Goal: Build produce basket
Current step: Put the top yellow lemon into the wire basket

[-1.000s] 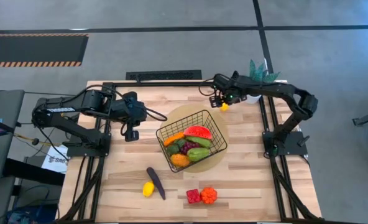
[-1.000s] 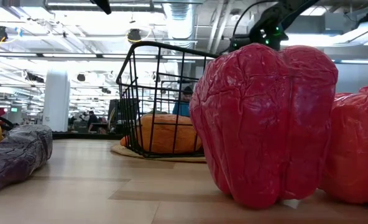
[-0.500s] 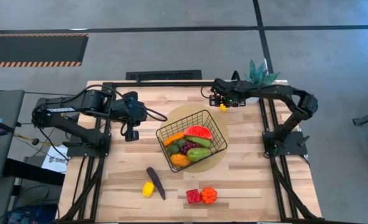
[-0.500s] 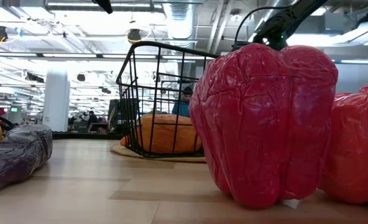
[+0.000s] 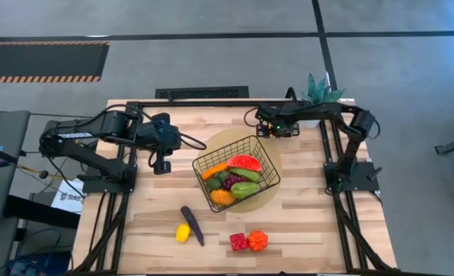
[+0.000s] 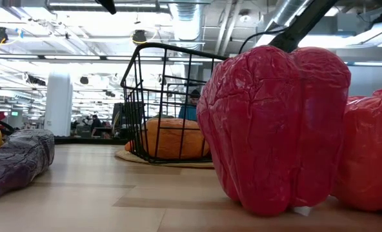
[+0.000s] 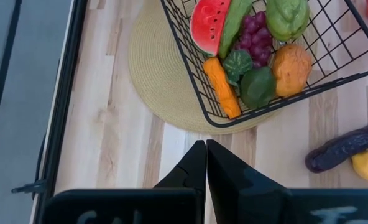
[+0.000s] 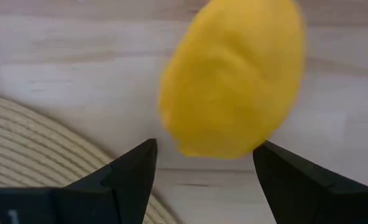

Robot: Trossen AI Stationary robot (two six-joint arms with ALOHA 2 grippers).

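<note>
The black wire basket (image 5: 224,149) stands on a round tan mat (image 5: 215,139) at mid-table. It holds a watermelon slice (image 5: 245,162), grapes, green avocados, a carrot and an orange. My right gripper (image 5: 274,127) is low over the table's far side, open. Its fingers (image 8: 134,167) stand on either side of a yellow lemon (image 8: 234,81) lying on the wood; in the high view the gripper hides this lemon. My left gripper (image 5: 162,164) hangs shut above the table left of the basket, its fingertips (image 7: 199,163) together and holding nothing.
Near the front edge lie a purple eggplant (image 5: 192,225), a second lemon (image 5: 182,233), a red pepper (image 5: 238,241) and an orange pepper (image 5: 258,240). A potted green plant (image 5: 320,90) stands at the far right corner, just behind my right arm.
My right gripper has come down toward the lemon on the table's far side and rolled about its own axis, staying open. In the high view it now covers the lemon, which showed beside it a second ago. The lemon has not moved.
</note>
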